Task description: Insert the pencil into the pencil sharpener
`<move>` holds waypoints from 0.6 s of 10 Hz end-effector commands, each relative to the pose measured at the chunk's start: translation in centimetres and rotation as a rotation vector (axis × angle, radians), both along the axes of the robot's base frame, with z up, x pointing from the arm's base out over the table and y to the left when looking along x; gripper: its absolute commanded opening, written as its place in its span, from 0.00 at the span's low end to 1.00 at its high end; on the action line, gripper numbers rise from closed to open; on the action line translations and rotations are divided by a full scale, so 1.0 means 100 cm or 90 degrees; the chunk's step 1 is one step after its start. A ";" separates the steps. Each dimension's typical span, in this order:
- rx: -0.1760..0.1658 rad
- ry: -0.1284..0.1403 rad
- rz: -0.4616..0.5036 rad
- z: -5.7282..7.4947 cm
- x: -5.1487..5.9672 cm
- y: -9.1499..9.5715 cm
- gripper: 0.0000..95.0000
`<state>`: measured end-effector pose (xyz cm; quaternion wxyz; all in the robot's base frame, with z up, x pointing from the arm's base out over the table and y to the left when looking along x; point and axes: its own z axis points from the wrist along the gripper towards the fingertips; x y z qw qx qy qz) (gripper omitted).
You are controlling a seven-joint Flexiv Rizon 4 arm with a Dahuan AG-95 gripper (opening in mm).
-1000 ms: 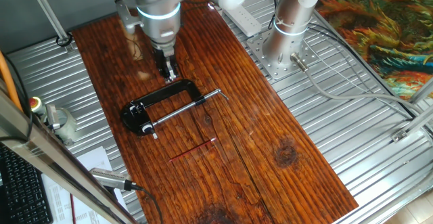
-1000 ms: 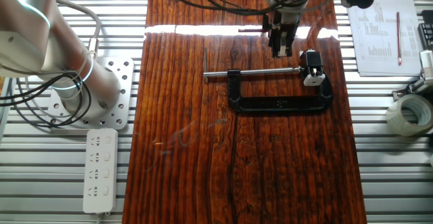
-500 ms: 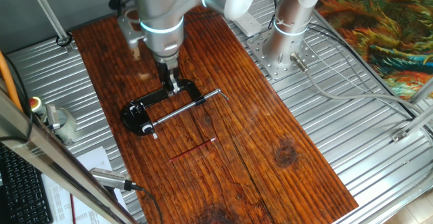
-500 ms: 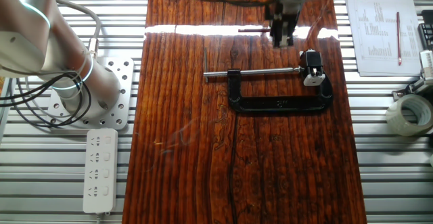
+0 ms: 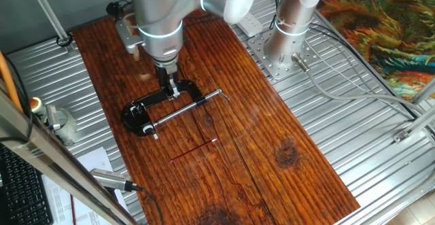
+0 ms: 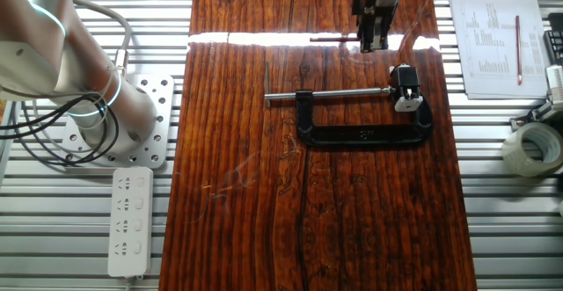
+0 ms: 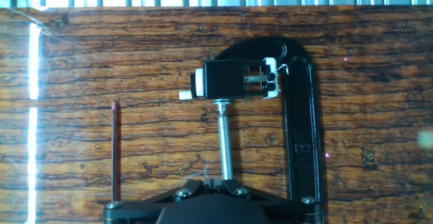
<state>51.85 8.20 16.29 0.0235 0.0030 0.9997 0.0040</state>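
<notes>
Zero progress on the grasp so far: we judge this the approach. Nearest us, the pencil (image 5: 194, 151) lies flat on the board (image 5: 285, 116), untouched, beside the clamp (image 5: 153, 100). The clamp pins what looks like the sharpener (image 7: 233, 80). Farther back, the gripper (image 5: 170, 89) hovers empty above the clamp; its jaws are closed. Next it must shift over the pencil and descend.

Nothing can be read in any view. The clamp (image 6: 363, 134) bears a small pale mark on its black frame, too small to make out. The printed sheet (image 6: 493, 43) beside the board shows rows of fine print and small charts, all illegible.
</notes>
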 end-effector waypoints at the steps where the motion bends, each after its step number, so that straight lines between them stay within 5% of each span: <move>1: 0.001 0.001 -0.004 -0.001 0.000 -0.001 0.00; 6: 0.009 -0.004 -0.029 -0.001 0.000 -0.001 0.00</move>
